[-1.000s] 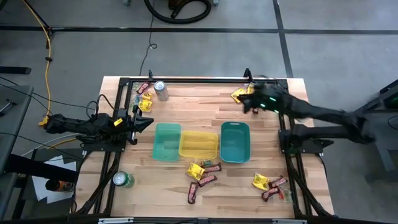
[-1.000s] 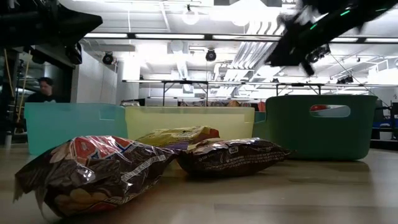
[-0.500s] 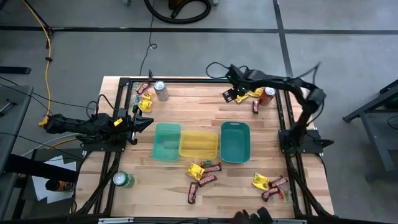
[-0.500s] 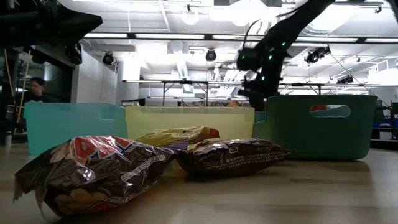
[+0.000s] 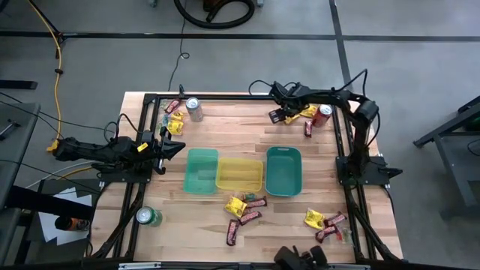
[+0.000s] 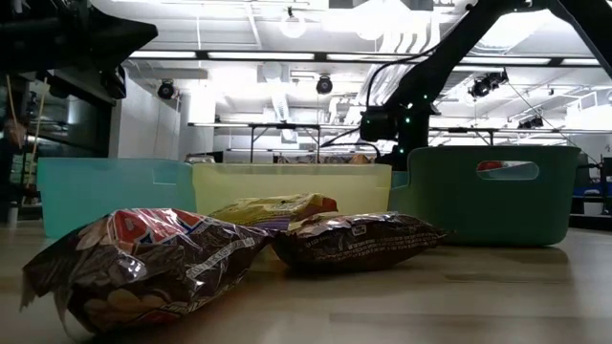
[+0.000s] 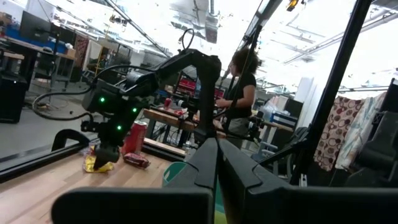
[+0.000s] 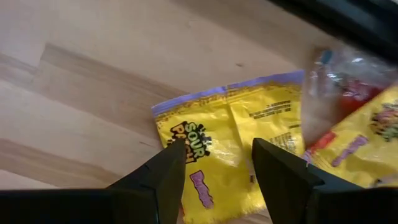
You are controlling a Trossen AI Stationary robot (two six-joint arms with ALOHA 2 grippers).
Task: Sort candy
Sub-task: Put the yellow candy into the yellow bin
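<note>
Right end effector [image 5: 277, 115] sits low over the far right corner of the table [image 5: 225, 135], fingers [image 8: 165, 177] apart and straddling a yellow packet [image 8: 227, 149] that lies flat on the wood. No grip: the packet rests on the table between the two fingers. Just beside it, toward the red can [image 5: 325, 112], are a clear wrapper with red pieces [image 8: 339, 81] and a second yellow packet [image 8: 367, 140].

Landmark: the yellow bin [image 5: 240, 174], mid-table, flanked by the teal bin [image 5: 201, 171] and the green bin [image 5: 283, 171].
- Candy cluster near the yellow bin's front edge [image 5: 244, 210]: yellow packet plus dark bars.
- Another cluster front right of the green bin [image 5: 324, 223].
- A few pieces far left of the bins, beside the silver can [image 5: 194, 109].

Left end effector [image 5: 178, 147] waits left of the teal bin, fingers together, holding nothing.
</note>
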